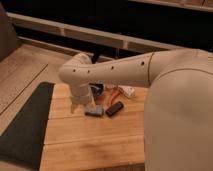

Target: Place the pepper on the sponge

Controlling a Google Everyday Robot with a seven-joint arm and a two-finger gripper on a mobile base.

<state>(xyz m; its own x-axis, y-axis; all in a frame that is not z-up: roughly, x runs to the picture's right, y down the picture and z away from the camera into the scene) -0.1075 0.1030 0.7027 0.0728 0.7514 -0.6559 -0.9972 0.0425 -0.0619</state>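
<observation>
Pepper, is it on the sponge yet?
No, the pepper lies on the table apart from the sponge; the tool hangs well above it.
</observation>
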